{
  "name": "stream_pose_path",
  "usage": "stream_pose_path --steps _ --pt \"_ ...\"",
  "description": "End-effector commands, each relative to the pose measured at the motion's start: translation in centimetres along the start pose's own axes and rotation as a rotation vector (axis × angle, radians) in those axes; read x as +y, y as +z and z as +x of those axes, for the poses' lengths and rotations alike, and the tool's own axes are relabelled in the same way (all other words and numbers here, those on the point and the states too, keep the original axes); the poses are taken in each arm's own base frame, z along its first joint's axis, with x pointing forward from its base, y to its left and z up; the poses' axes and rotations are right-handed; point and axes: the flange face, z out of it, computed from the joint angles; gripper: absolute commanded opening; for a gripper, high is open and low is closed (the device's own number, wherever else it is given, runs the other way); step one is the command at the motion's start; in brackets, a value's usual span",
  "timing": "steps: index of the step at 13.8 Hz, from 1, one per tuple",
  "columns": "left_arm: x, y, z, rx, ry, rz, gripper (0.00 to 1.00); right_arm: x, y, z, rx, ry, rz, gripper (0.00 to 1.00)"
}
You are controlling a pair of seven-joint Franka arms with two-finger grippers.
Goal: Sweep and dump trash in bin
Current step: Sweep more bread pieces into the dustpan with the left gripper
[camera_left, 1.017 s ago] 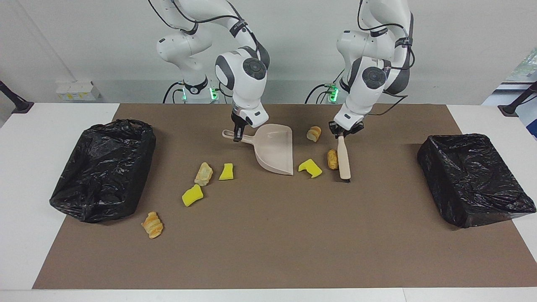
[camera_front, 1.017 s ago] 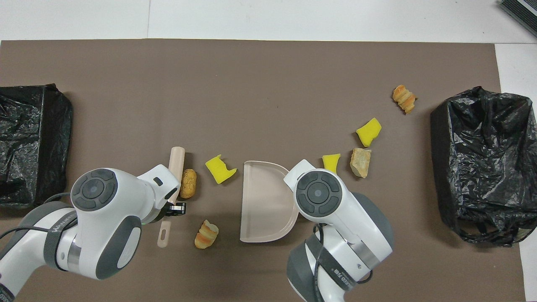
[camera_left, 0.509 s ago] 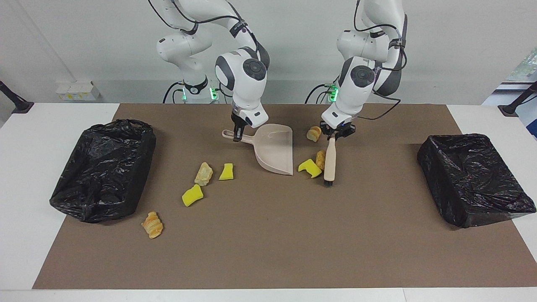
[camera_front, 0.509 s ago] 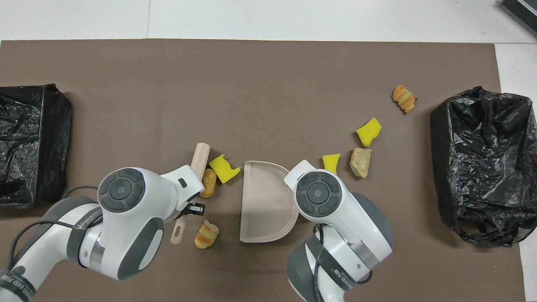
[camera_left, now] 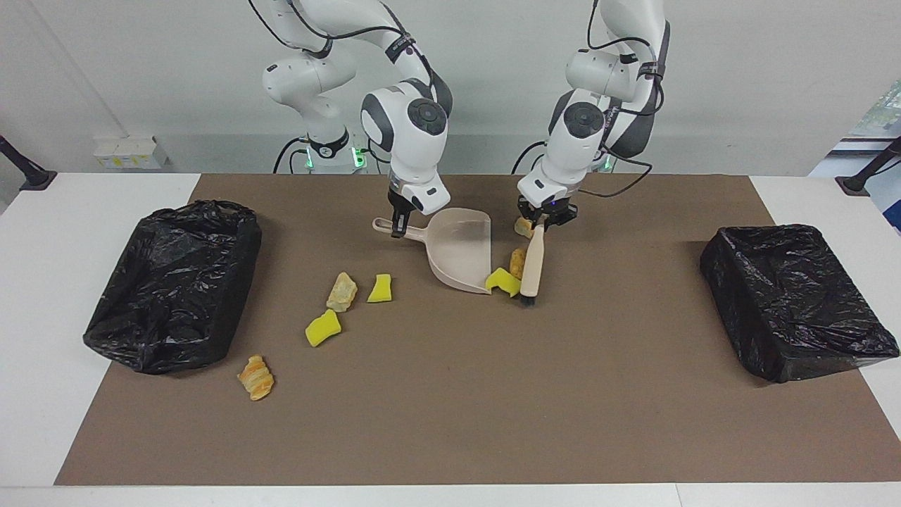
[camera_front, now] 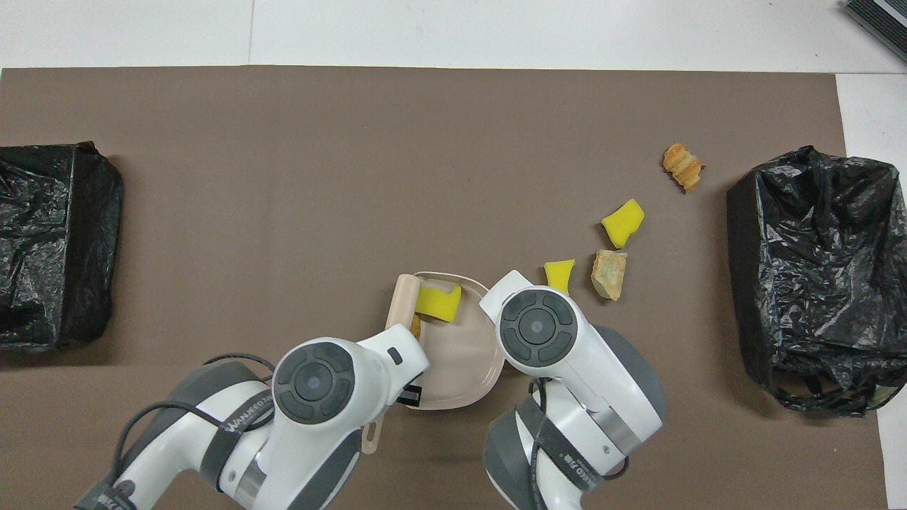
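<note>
My right gripper (camera_left: pixel 400 227) is shut on the handle of the beige dustpan (camera_left: pixel 461 253), which rests on the mat and also shows in the overhead view (camera_front: pixel 457 354). My left gripper (camera_left: pixel 545 217) is shut on the beige brush (camera_left: pixel 532 264), whose head (camera_front: pixel 402 301) stands at the pan's open edge. A yellow sponge chunk (camera_left: pixel 501 282) (camera_front: pixel 438 301) and a golden bread piece (camera_left: pixel 518 262) lie between brush and pan mouth. Another pastry (camera_left: pixel 522 227) lies by the left gripper. Several more trash bits lie toward the right arm's end: tan piece (camera_left: pixel 341 292), yellow chunks (camera_left: pixel 381 288) (camera_left: pixel 323 328), croissant (camera_left: pixel 256 377).
Two bins lined with black bags stand on the table, one at the right arm's end (camera_left: pixel 172 282) (camera_front: pixel 815 276) and one at the left arm's end (camera_left: pixel 792 299) (camera_front: pixel 49 241). A brown mat (camera_left: pixel 450 422) covers the table's middle.
My left gripper has swept the brush toward the dustpan, pushing the yellow sponge chunk and the golden bread piece up to the pan's mouth. The right gripper and dustpan have stayed still.
</note>
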Motion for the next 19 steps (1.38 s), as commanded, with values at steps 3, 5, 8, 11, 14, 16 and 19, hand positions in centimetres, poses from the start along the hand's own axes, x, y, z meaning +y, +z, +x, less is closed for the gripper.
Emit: stream_pose_path --steps 3,5,8,11,14,16,19 --pt "0.6 -5.4 -0.8 -0.082 -0.052 -0.008 0.0 -0.4 0.7 -0.7 -0.001 0.014 0.01 0.0" --pt "-0.7 -7.8 -1.9 -0.118 -0.064 -0.002 0.0 -0.4 1.0 -0.9 0.013 -0.001 -0.005 0.0" --pt "-2.1 -8.5 -4.9 -0.237 -0.22 0.076 0.0 -0.6 1.0 -0.8 0.023 -0.048 -0.019 0.0" --pt "-4.3 -6.4 -6.6 -0.263 -0.375 0.118 0.0 -1.3 0.6 -0.7 0.019 -0.105 -0.026 0.0" --pt "-5.2 -2.9 -9.4 -0.257 -0.508 0.195 0.0 -3.2 0.7 0.2 0.005 -0.154 -0.031 0.0" --pt "-4.9 -1.7 -10.1 -0.25 -0.579 0.221 0.0 -3.7 1.0 -0.1 0.006 -0.155 -0.031 0.0" --pt "-2.5 1.3 -10.9 -0.151 -0.673 0.197 0.0 -3.8 1.2 -0.1 0.003 -0.132 -0.024 0.0"
